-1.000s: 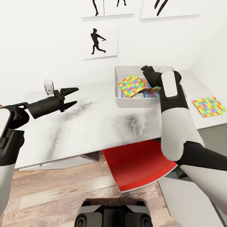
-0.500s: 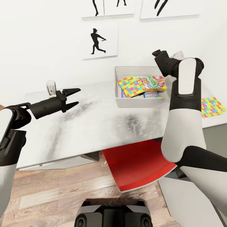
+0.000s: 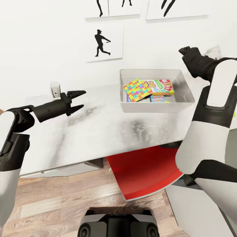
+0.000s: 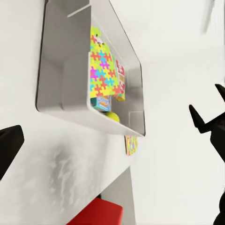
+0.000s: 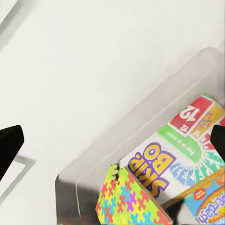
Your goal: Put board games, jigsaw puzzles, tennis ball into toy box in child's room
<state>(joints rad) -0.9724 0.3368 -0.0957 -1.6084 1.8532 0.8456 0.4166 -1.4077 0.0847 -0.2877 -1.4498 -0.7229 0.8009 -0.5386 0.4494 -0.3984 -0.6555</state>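
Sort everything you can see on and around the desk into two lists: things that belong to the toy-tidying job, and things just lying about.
Belongs to the job:
toy box
jigsaw puzzle in the box
SKIP-BO game in the box
tennis ball in the box
second jigsaw puzzle on the table

Just lying about:
red chair
wall pictures

Toy box (image 3: 182, 85) on table (image 3: 98, 131), right of centre; jigsaw puzzle (image 3: 137, 90) leaning on SKIP-BO box (image 3: 160, 87) inside.
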